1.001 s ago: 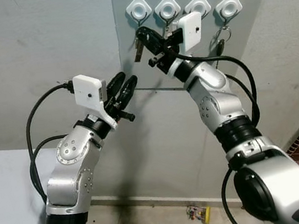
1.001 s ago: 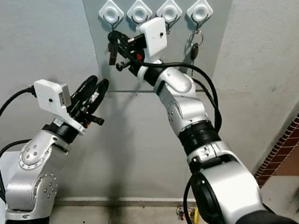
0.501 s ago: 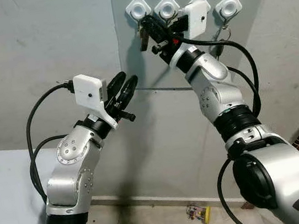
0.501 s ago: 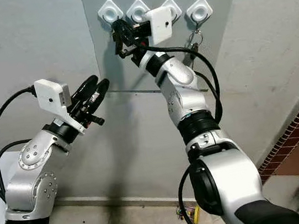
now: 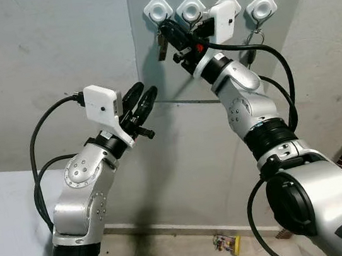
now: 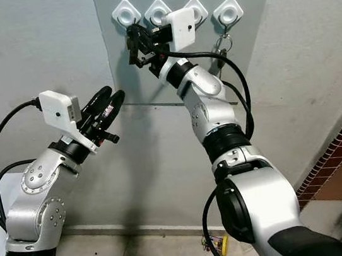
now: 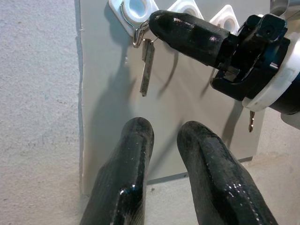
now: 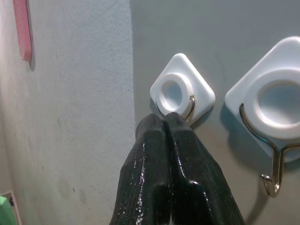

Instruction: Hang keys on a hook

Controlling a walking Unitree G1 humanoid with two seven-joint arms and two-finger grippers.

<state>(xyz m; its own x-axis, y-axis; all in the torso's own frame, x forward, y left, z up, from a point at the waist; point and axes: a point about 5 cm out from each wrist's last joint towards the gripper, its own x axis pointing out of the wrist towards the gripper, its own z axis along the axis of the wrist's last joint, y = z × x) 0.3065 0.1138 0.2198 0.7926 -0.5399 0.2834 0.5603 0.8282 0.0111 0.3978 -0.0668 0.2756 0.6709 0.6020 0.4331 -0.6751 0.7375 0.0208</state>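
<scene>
Closed tight together, the jaws of the right gripper (image 8: 165, 123) press their tips against the lower edge of the leftmost hook (image 8: 182, 93), and they seem to pinch the ring of the key (image 7: 147, 66) there, though the ring itself is hidden behind the fingers. The jaws of the left gripper (image 7: 165, 133) stand a little apart and hold nothing; this gripper is raised in front of the wall, lower than the hooks and well apart from them. The grey panel (image 5: 185, 139) on the wall carries four white hooks in one row near its top. The right arm (image 5: 244, 105) reaches up to this row. The key hangs straight down just under the leftmost hook, beside the right gripper's fingers. Another key (image 7: 251, 121) hangs under the rightmost hook (image 5: 261, 7). On the floor by the wall lies a small yellow object (image 5: 228, 243).
</scene>
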